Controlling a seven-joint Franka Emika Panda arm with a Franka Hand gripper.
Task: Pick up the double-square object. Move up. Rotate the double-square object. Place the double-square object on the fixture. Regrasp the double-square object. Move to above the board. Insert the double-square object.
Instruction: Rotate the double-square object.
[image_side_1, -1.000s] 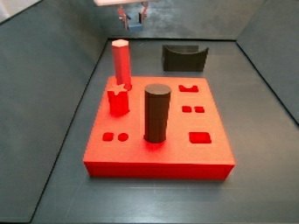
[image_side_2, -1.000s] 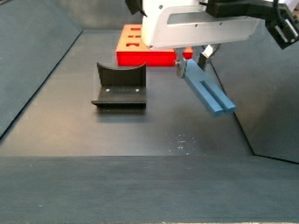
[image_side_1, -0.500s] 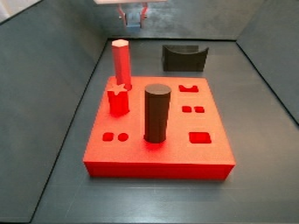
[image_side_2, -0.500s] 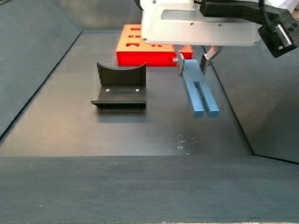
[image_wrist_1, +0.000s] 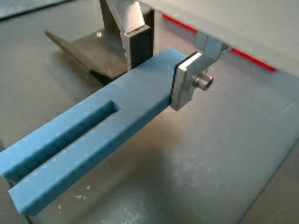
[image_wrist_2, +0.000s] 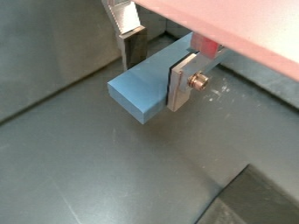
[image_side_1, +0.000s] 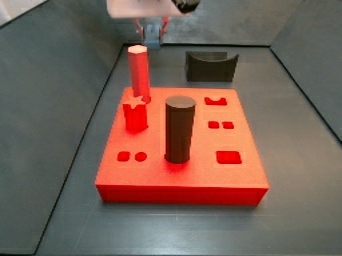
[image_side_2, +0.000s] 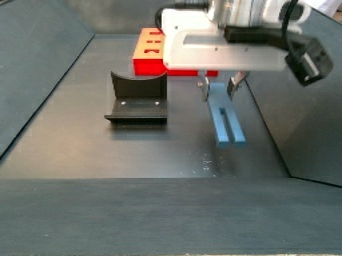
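I've got the gripper (image_wrist_1: 162, 54) clamped across the double-square object (image_wrist_1: 100, 122), silver plates pressed flat against its two long sides near one end, so the jaws are only as wide as the bar itself. In a side view the gripper (image_side_2: 222, 85) hangs clear of the floor beside the fixture (image_side_2: 135, 97), with the double-square object (image_side_2: 225, 117) slanting down and away from the fingers, free end toward the camera. That end grip leaves most of the bar sticking out, which I judge is why it's held aloft: room to swing it without scraping the floor.

A wrist view shows the blunt squarish end face (image_wrist_2: 142, 86) just past the fingertips (image_wrist_2: 183, 80), and the long groove running down the bar shows in the wrist view that looks along it.

The board (image_side_1: 181, 144), with its red hexagonal peg (image_side_1: 139, 73) and dark cylinder (image_side_1: 179, 129), sits well apart. My read: we're mid-rotation, with setting it down on the floor next. The notch is narrow, so alignment matters.
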